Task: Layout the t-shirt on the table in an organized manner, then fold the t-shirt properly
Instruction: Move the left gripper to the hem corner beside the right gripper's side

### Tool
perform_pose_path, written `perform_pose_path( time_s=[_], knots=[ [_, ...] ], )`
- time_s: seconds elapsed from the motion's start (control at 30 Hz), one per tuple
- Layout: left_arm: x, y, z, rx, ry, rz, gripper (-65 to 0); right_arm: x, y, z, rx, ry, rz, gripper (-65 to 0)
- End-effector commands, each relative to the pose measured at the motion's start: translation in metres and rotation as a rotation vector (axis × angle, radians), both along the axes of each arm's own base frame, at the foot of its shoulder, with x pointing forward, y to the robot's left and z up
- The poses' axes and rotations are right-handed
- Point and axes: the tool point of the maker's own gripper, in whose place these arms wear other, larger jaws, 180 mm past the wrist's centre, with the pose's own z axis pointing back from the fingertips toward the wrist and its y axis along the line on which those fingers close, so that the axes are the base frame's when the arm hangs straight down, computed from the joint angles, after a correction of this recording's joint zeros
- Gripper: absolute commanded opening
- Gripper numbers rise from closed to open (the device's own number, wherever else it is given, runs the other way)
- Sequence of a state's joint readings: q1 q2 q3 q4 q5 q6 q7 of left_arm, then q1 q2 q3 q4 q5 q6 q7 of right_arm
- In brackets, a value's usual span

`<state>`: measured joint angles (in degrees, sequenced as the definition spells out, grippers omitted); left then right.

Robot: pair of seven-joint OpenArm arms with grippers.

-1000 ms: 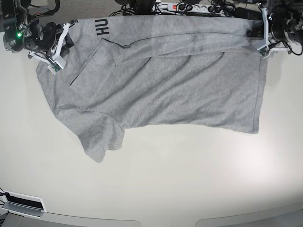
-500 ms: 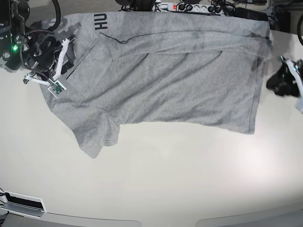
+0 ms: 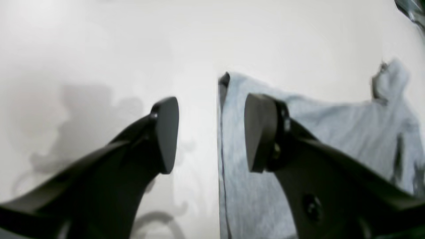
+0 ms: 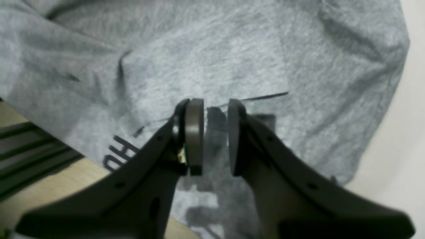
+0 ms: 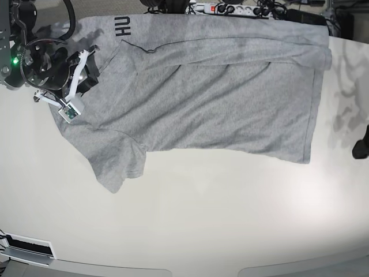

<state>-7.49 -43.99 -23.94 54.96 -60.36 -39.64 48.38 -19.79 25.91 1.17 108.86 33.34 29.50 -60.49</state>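
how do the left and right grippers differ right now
The left gripper has its jaws about half open; the right gripper shows only a narrow gap. The left gripper hangs mostly over bare table beside the t-shirt hem, while the right gripper is over the shirt itself, near the black lettering. Both have dark fingers and neither holds the cloth.
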Motion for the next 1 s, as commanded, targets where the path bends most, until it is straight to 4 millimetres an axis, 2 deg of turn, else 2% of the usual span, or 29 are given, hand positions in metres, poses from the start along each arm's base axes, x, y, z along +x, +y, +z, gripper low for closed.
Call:
perform_pose_path(
  time_s=[0.0,0.17,0.23,0.33,0.5,0.6,0.7,0.9,0.97],
  knots=[
    [0.013,0.009,0.015,0.008,-0.042,0.012,-32.1,0.008,0.001,0.009,0.018,-0.034,0.001,-49.6],
    [0.029,0.022,-0.02,0.083,0.016,0.053,-32.1,0.008,0.0,0.009,0.016,-0.034,0.001,-49.5],
    [0.033,0.019,-0.034,0.089,0.031,0.065,-32.1,0.008,0.001,0.009,0.016,-0.034,0.001,-49.6],
    [0.039,0.004,-0.055,0.069,0.049,0.068,-32.1,0.008,0.001,0.009,0.017,-0.035,0.001,-49.6],
    [0.046,-0.038,-0.083,0.041,0.052,0.025,-32.1,0.007,0.001,0.009,0.019,-0.034,0.0,-49.6],
    [0.05,-0.059,-0.093,0.03,0.054,0.003,-32.1,0.007,0.001,0.009,0.019,-0.034,0.0,-49.6],
    [0.049,-0.065,-0.104,0.052,0.07,0.018,-32.1,0.007,0.001,0.009,0.019,-0.034,0.0,-49.6],
    [0.039,-0.064,-0.114,0.07,0.08,0.015,-32.1,0.008,0.002,0.009,0.02,-0.035,0.0,-49.6],
    [0.038,-0.056,-0.117,0.099,0.097,0.044,-32.1,0.008,0.001,0.009,0.02,-0.035,0.0,-49.5]
  ],
)
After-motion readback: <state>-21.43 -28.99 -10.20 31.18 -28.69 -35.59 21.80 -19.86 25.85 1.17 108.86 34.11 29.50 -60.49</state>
